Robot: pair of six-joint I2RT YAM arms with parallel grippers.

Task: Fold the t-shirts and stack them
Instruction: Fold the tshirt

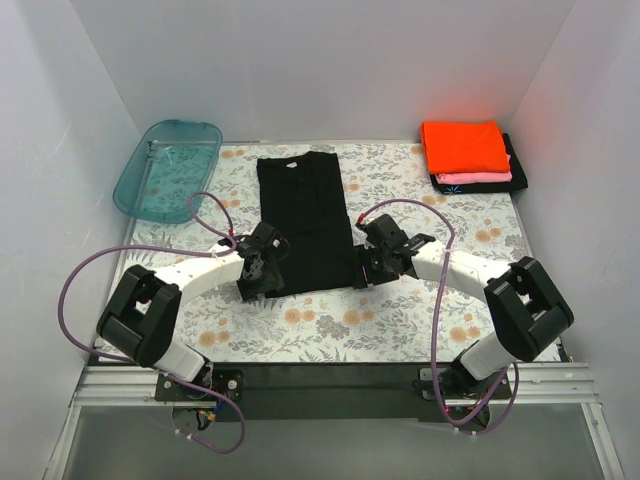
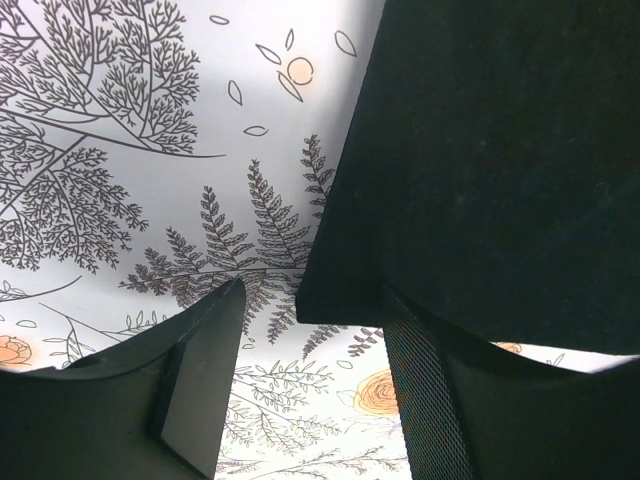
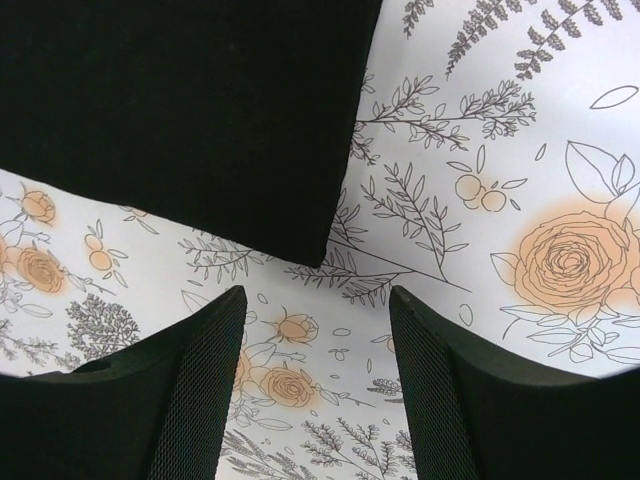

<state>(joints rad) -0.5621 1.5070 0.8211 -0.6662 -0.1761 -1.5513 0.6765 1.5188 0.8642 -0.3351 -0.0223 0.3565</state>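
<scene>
The floral-printed table (image 1: 400,320) is carrying three items. A large black t-shirt (image 1: 305,215), folded into a long strip, is lying flat at the centre. A teal tub (image 1: 168,170) is sitting at the far left corner. A stack of folded shirts (image 1: 463,146) is resting at the far right corner, its bottom black shirt (image 1: 518,165) touching the table.

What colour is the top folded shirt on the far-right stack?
Bright orange cloth shirt, top external view.

Matt, soft cloth is recorded for the black t-shirt (image 1: 300,215). The desk (image 1: 400,320) is covered by a smooth, floral-printed sheet. The tub (image 1: 168,170) is noted as glossy, translucent teal plastic. The right pincer (image 3: 315,340) pads (image 3: 205,390) are noted as matt black, finely meshed.
</scene>
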